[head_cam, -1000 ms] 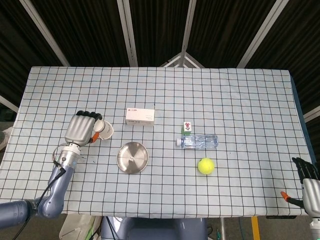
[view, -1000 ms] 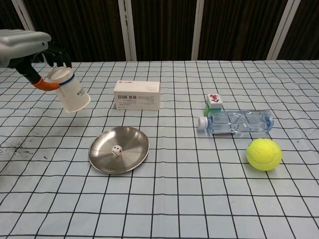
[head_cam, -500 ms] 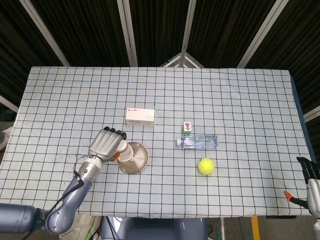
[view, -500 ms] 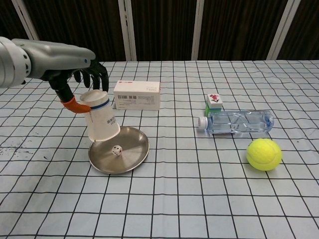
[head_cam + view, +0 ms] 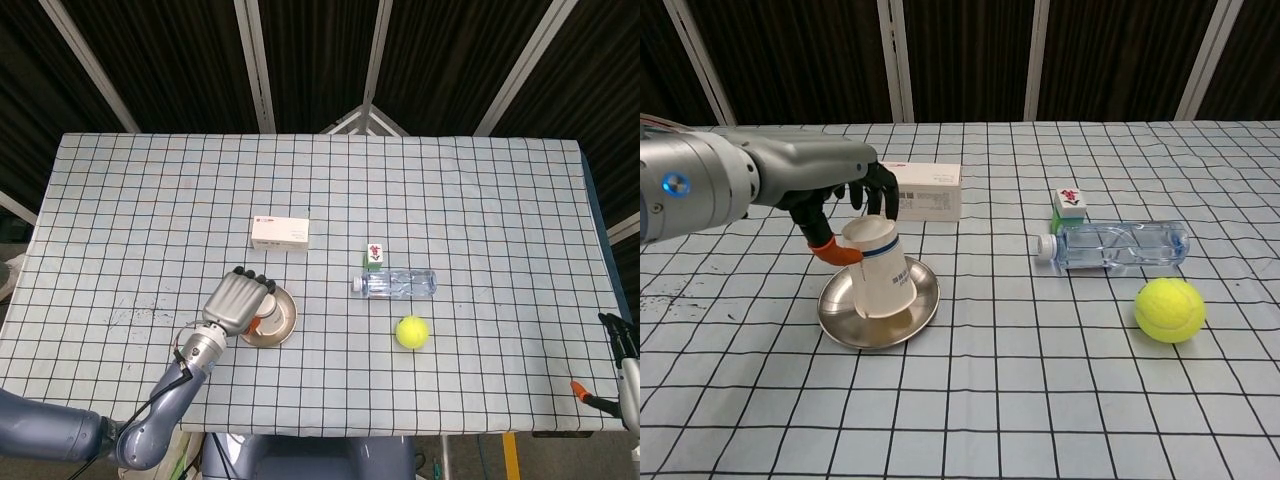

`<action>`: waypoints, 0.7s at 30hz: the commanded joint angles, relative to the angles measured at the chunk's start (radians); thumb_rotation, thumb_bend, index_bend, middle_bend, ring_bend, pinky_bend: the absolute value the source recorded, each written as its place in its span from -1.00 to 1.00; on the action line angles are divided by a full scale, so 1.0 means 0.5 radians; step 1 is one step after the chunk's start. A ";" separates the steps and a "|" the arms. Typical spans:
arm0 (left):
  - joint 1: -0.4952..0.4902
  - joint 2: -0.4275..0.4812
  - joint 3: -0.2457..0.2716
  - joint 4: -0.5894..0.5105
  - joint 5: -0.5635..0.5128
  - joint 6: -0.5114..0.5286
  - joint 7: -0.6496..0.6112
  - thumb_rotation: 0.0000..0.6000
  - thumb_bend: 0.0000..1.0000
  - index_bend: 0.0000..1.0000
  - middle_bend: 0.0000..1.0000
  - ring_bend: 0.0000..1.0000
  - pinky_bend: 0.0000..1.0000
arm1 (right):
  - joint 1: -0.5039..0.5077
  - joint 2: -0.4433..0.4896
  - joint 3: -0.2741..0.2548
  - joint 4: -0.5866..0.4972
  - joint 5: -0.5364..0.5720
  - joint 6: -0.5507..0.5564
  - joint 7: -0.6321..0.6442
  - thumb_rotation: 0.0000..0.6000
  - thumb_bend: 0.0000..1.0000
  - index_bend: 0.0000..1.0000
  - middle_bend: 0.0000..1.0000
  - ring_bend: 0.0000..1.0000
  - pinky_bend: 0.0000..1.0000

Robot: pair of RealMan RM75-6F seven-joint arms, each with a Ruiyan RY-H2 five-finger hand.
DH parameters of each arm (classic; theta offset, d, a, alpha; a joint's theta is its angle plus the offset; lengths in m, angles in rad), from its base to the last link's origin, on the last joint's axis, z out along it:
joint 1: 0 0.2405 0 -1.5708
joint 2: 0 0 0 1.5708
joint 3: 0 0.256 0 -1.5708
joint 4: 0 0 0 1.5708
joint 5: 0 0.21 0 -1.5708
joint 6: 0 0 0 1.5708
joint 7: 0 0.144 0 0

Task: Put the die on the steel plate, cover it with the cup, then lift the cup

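Cup (image 5: 878,268) held mouth-down over the steel plate (image 5: 923,306) by the left hand (image 5: 855,205).

The left hand grips the white paper cup by its upturned base, dark fingers (image 5: 880,194) curled over the top and an orange-tipped thumb against its side; the cup is tilted a little, its rim just above the plate; the die is not visible, and I cannot tell whether it lies beneath; in the head view the hand (image 5: 238,300) hides most of the cup, with the plate (image 5: 286,316) showing at its right; behind the plate lies a white box (image 5: 926,189); well to the right are a small green-and-white carton (image 5: 1068,205), a clear bottle (image 5: 1120,245) lying on its side and a yellow tennis ball (image 5: 1170,309); all rest on the checked tablecloth (image 5: 1040,400); the right hand (image 5: 625,375) shows only at the frame's lower right edge, and I cannot tell how its fingers lie.
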 commanded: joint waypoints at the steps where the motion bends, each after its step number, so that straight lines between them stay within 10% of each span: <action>1: 0.017 -0.017 0.047 0.032 0.053 -0.019 -0.041 1.00 -0.06 -0.33 -0.29 -0.45 -0.51 | -0.002 0.002 0.001 0.002 0.002 0.000 0.012 1.00 -0.92 -0.78 -0.75 -0.77 -0.91; 21: 0.098 -0.129 0.201 0.416 0.568 -0.092 -0.347 1.00 -0.06 -0.30 -0.27 -0.45 -0.51 | 0.000 0.004 -0.001 0.013 0.011 -0.021 0.044 1.00 -0.92 -0.78 -0.75 -0.77 -0.91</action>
